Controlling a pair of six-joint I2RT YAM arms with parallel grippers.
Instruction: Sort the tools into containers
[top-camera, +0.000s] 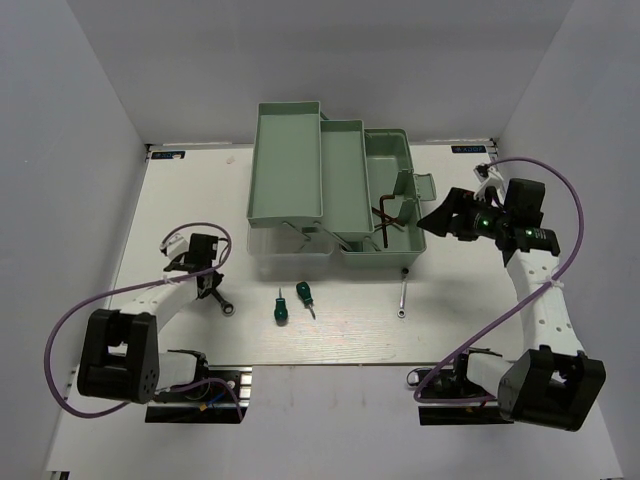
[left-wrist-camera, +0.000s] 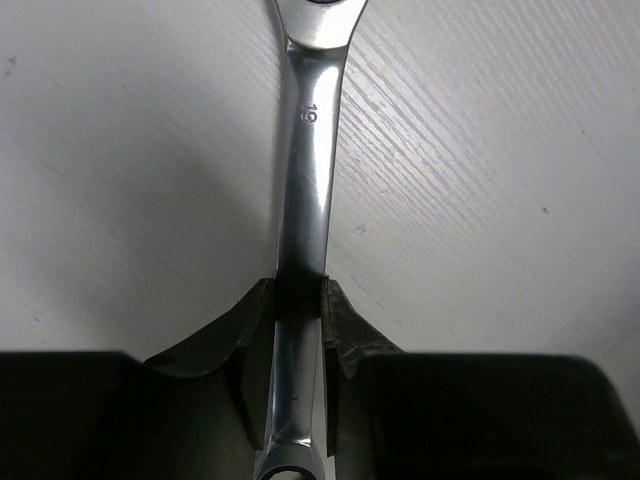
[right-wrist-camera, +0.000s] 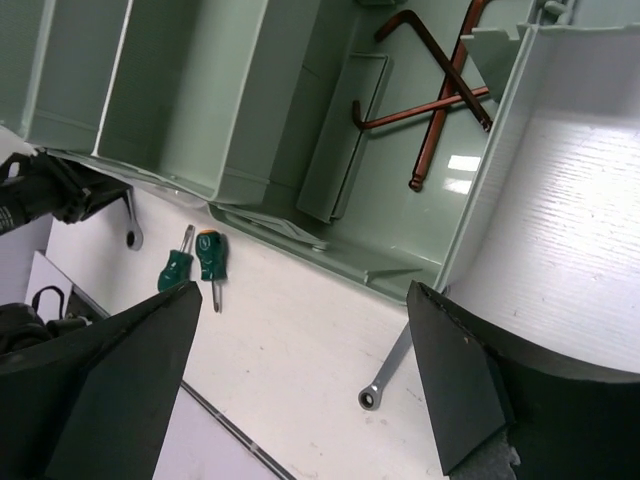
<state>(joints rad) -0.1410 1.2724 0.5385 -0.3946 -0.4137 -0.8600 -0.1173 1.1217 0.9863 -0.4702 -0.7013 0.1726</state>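
Note:
On the table at the left lies a slim silver wrench, and my left gripper is shut on its shaft, pads pressed to both sides. Two green-handled screwdrivers lie side by side in front of the mint-green toolbox. A second wrench rests by the box's front right corner. Dark hex keys lie crossed in the deep base. My right gripper hangs open and empty beside the box's right end.
The toolbox's two fold-out trays stand open toward the back left, with nothing in them. Purple cables loop off both arms. The table's front edge runs just behind the arm bases.

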